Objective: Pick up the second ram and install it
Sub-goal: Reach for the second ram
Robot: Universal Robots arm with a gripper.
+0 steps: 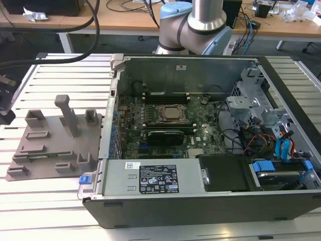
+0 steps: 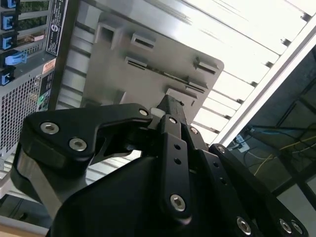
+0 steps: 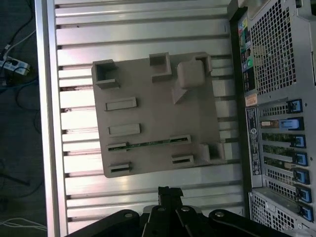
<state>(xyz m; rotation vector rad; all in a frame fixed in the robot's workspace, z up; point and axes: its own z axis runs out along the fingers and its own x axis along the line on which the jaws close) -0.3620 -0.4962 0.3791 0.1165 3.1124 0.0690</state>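
The second ram (image 3: 148, 144) stands on edge in a long slot of the grey holder tray (image 3: 148, 118), showing as a thin green line between two slot blocks. My gripper (image 3: 169, 191) hovers high above the tray that holds the ram, apart from both. Its black fingers (image 2: 170, 106) are shut together with nothing between them. In the exterior view the tray (image 1: 50, 145) lies at the left, beside the open computer case (image 1: 200, 150). The green motherboard (image 1: 165, 120) lies inside the case.
A tall grey post (image 1: 67, 113) rises from the tray. The case's rear panel with blue slot clips (image 3: 291, 148) borders the tray on one side. The table's edge (image 3: 44, 123) and floor cables lie on the other. The arm's base (image 1: 193, 27) stands behind the case.
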